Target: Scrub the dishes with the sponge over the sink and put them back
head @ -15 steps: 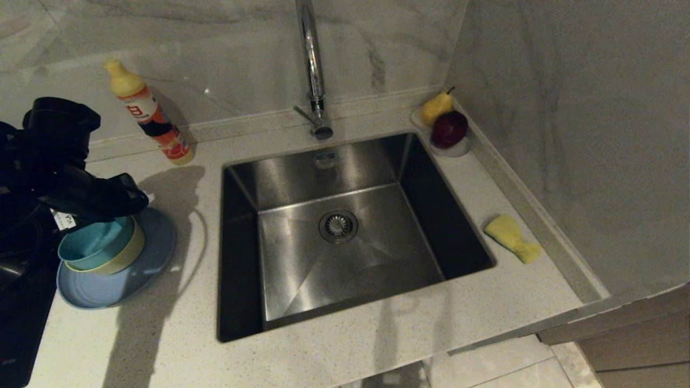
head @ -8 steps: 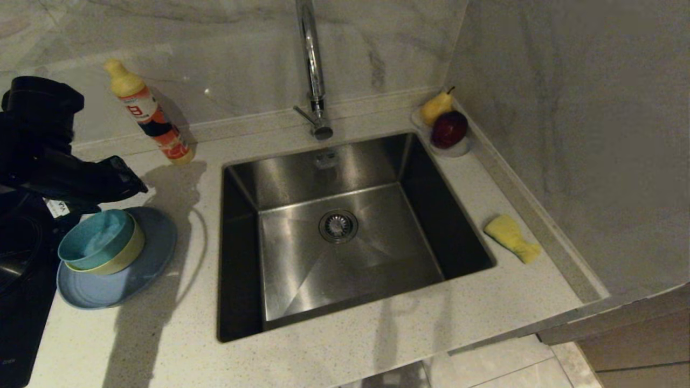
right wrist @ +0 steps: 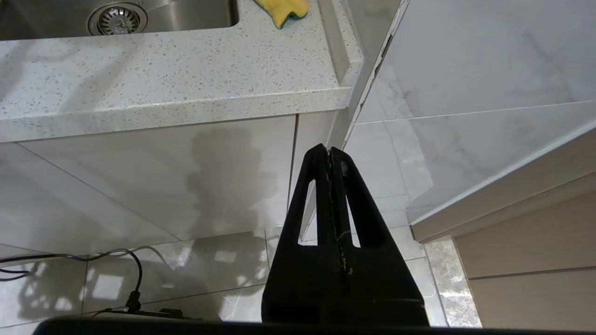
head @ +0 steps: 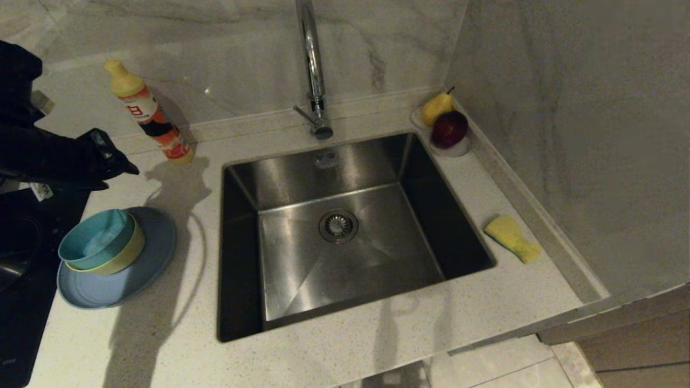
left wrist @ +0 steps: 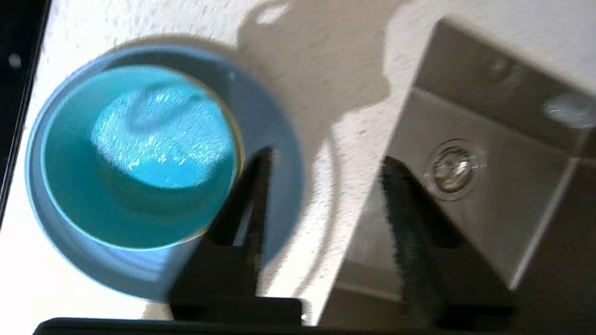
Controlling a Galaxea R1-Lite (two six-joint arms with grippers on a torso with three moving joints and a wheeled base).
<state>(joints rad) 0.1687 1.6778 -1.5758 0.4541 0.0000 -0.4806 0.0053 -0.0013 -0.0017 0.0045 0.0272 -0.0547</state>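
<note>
While you're lifting the left gripper point(left wrist: 321, 200) toward the frame's upper left, its jaws are hanging part-open and empty; the teal-blue plastic bowl point(head: 94, 240) is sitting unpicked in the yellow bowl point(head: 126, 257) on the periwinkle plate point(head: 145, 269), lower left. You're needing another approach.

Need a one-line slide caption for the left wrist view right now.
Left gripper, jaws open and empty, above the counter between the teal bowl stacked on the blue plate and the sink.
</note>
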